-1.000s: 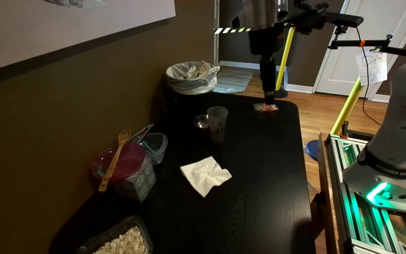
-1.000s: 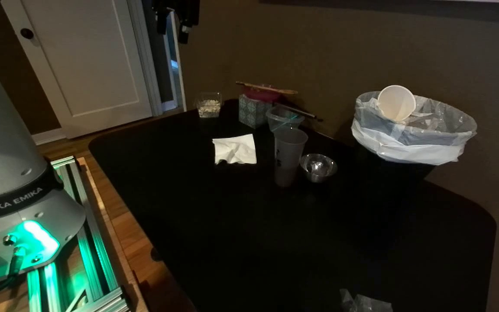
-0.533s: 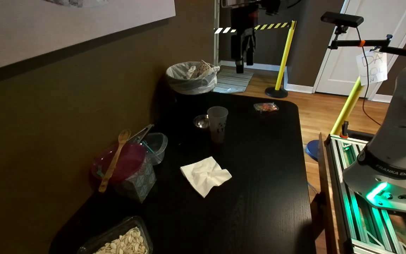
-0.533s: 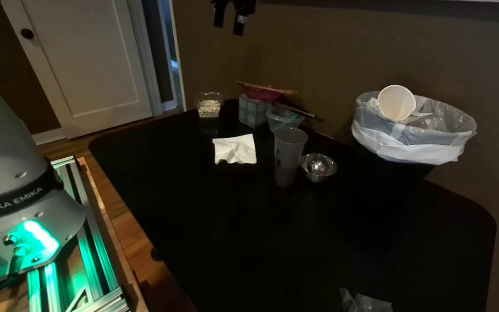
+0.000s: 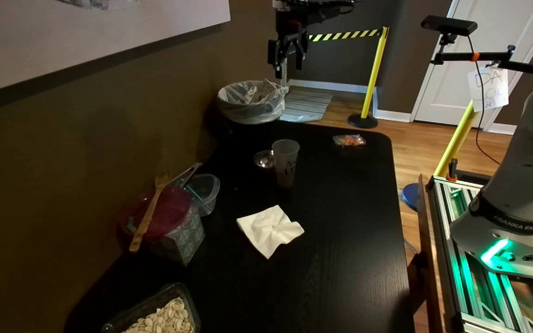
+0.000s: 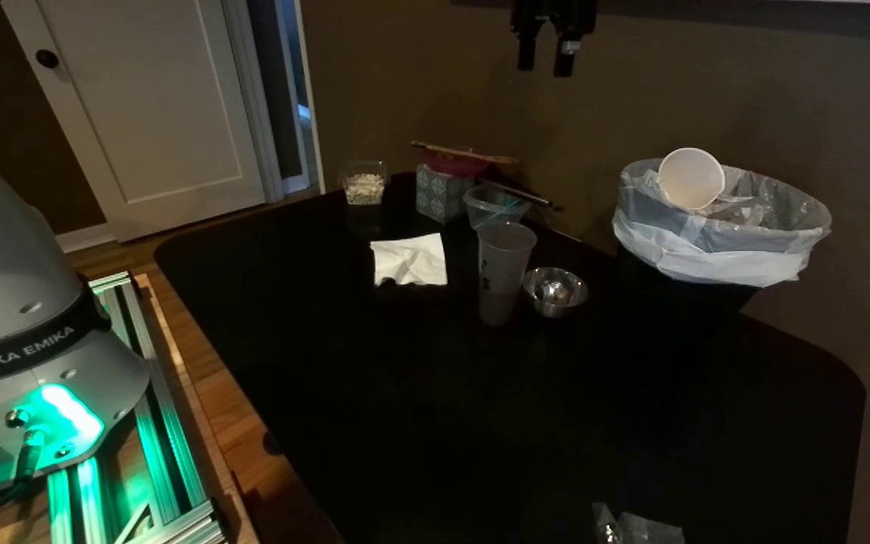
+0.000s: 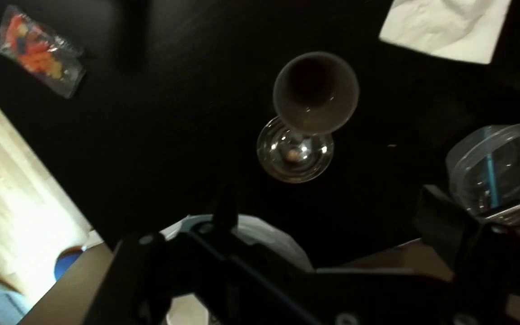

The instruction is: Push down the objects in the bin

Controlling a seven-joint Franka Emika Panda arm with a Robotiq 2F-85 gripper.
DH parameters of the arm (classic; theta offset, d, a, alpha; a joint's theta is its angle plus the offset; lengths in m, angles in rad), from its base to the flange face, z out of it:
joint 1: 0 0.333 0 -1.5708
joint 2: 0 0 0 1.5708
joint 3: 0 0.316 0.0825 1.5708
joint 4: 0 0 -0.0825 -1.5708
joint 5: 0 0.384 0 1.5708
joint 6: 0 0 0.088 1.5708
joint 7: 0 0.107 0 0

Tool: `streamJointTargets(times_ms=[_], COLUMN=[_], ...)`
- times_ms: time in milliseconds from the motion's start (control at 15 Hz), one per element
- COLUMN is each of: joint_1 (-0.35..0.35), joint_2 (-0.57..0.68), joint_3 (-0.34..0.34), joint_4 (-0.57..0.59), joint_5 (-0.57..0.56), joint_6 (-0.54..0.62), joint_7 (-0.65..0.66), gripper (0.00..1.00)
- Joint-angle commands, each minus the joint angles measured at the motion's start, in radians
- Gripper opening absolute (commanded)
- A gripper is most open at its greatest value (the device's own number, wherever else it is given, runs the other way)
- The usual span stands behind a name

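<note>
A Robotiq gripper [image 6: 544, 68], fingers [image 6: 564, 65] spread, hangs higher than a lined waste bin [image 6: 714, 266] holding crumpled rubbish [image 6: 738, 210] and a tipped cup [image 6: 692, 178].

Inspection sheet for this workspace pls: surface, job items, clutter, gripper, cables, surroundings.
Surface: black table, one small pale fleck in the wrist view.
Job's things: dark bin with pale liner folded over its rim; rubbish inside, white cup tilted, sticking above the rim.
Clutter: napkin, tall cup beside shiny bowl, clear packet, wooden spoon across pink bowl, patterned box, clear tub, seed tray.
Gripper: jaws open, nothing between them, raised clear of the bin.
Cables: dark cable at the robot base, thin cable by the camera stand.
Surroundings: brown wall, white door, yellow post with striped tape.
</note>
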Motion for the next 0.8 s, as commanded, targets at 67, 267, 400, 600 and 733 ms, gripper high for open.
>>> streamJointTargets(times_ms=[67,267,400,600,733], joint_1=[0.023,0.026,0.012,0.022,0.019], joint_2=[0.149,0.227,0.283,0.256,0.289], joint_3=[-0.017,-0.002,0.014,0.007,0.008], joint_4=[0.207,0.326,0.406,0.371,0.413], joint_5=[-0.233,-0.264,-0.200,-0.208,-0.198], joint_6=[-0.109,-0.201,-0.231,-0.218,-0.233], joint_7=[-0.007,-0.159,-0.286,-0.278,-0.309], gripper=[1.00,1.00,1.00,1.00,1.00])
